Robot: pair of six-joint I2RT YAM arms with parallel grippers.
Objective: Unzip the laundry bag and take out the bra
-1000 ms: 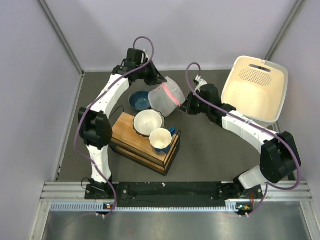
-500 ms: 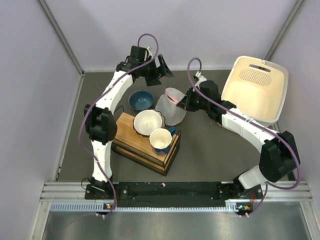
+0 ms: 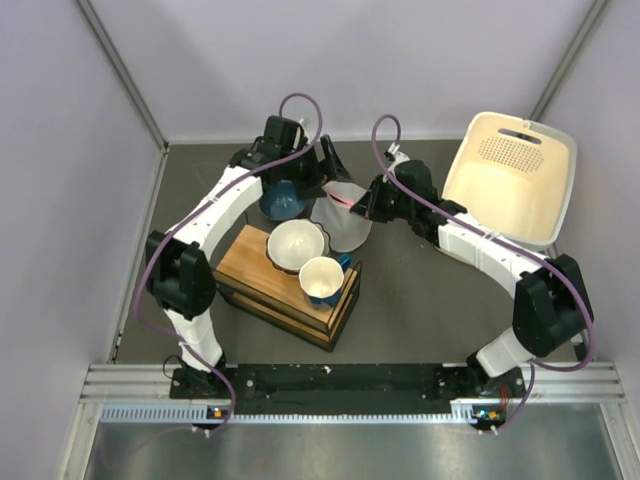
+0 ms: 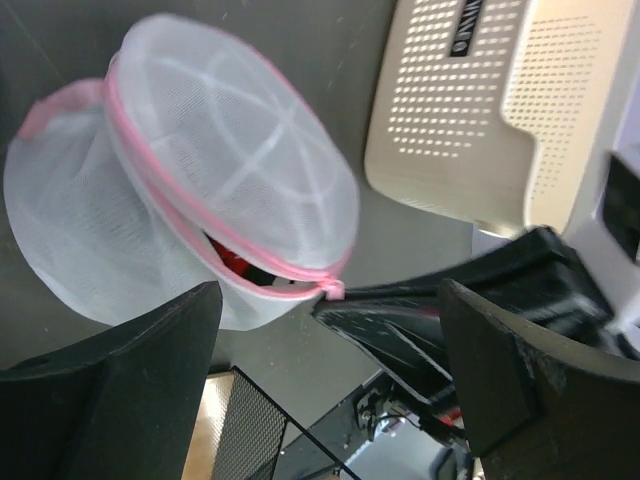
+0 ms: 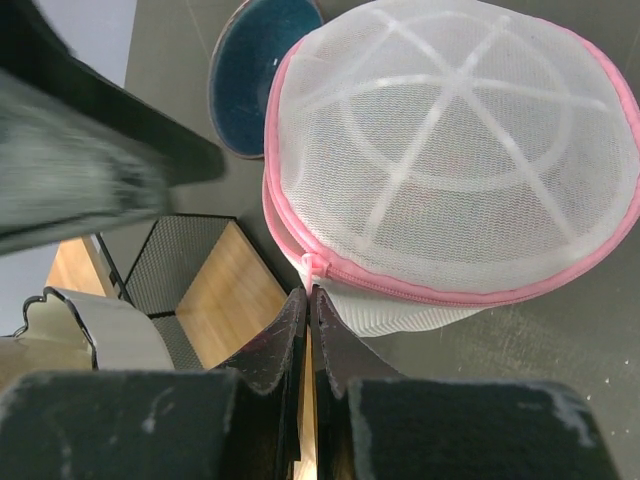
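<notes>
Your right gripper (image 5: 309, 300) had its fingers pressed flat together, with the pink zipper pull (image 5: 312, 267) sitting right at their tips. It looked pinched, though the actual contact was hard to make out. The laundry bag (image 5: 450, 160) filled the upper right of that wrist view, dome up, and its pink trim ran away from the pull along the rim toward the right edge.

Your left gripper (image 3: 327, 168) was spread wide and held nothing. In its own wrist view the bag lay ahead of the fingers, in the upper left of the frame. A slot had already opened in the zip along the lower rim, and the bra (image 4: 242, 266) showed through it as a sliver of red. That slot ran from the middle of the frame down to the pull, where the right fingers came in from the lower right.

The reach into the bag probably fell to your left arm. The slot was narrow, so more zip likely had to open first.

From above, the blue bowl (image 3: 281, 199) sat just beside the bag on the left. The wooden stand (image 3: 262, 283), carrying the white bowl (image 3: 296, 245) and the cup (image 3: 321, 279), was close below it. The cream basket (image 3: 510, 175) stood well apart at the upper right.
</notes>
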